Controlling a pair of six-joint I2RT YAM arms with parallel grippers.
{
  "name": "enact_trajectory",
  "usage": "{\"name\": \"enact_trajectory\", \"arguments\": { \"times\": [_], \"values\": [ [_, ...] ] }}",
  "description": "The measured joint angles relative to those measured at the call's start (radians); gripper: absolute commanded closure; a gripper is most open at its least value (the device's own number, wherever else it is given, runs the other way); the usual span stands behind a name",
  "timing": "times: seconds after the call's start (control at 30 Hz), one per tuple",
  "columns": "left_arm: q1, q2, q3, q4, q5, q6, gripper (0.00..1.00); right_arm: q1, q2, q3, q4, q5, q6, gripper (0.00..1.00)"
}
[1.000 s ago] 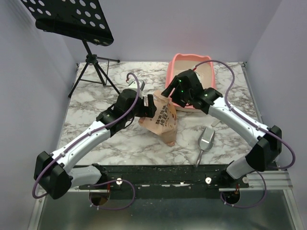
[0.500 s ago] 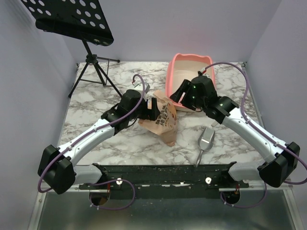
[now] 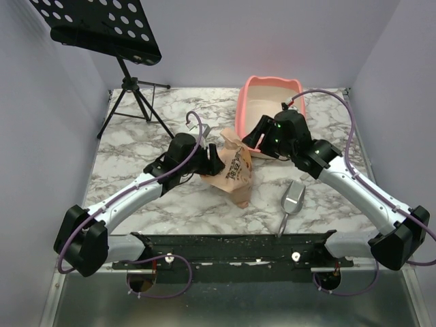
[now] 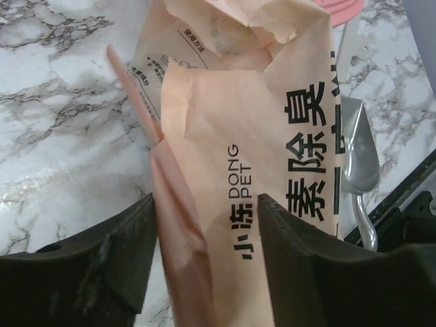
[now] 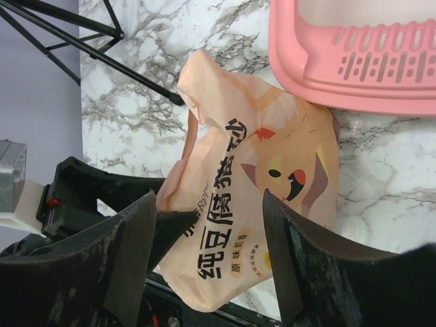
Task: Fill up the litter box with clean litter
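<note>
L gripper: jaws astride litter bag, firm clamp unconfirmed. R gripper: jaws apart, empty, above bag. Target litter box: far-right, nearer R gripper. Bag stands upright, far side just beside box corner.

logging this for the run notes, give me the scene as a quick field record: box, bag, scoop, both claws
litter box: pink, back of table, right of centre
bag: orange-tan printed paper, standing upright on the table just in front of the box
scoop: metal, on the table right of the bag, untouched
left claw: fingers either side of the bag's edge, grip unclear
right claw: open, hovering over the bag near the box
clean litter: none visible outside the bag
</note>
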Motion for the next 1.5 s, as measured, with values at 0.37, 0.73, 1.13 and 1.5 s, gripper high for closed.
{"name": "enact_trajectory", "arguments": {
  "times": [0.37, 0.73, 1.13, 1.5],
  "values": [
    [0.032, -0.037, -0.057, 0.109, 0.107, -0.062, 1.00, 0.000, -0.012, -0.034, 0.006, -0.015, -0.001, 0.31],
    [0.025, -0.095, 0.261, -0.139, 0.097, 0.113, 1.00, 0.000, 0.012, -0.018, -0.009, -0.004, -0.097, 0.30],
    [0.164, 0.182, 0.766, -0.639, 0.424, 0.558, 1.00, 0.000, 0.043, 0.012, -0.035, 0.055, -0.200, 0.30],
    [0.182, 0.144, 0.709, -0.896, 0.761, 0.981, 1.00, 0.000, -0.002, 0.024, -0.047, 0.101, -0.455, 0.27]
  ]
}}
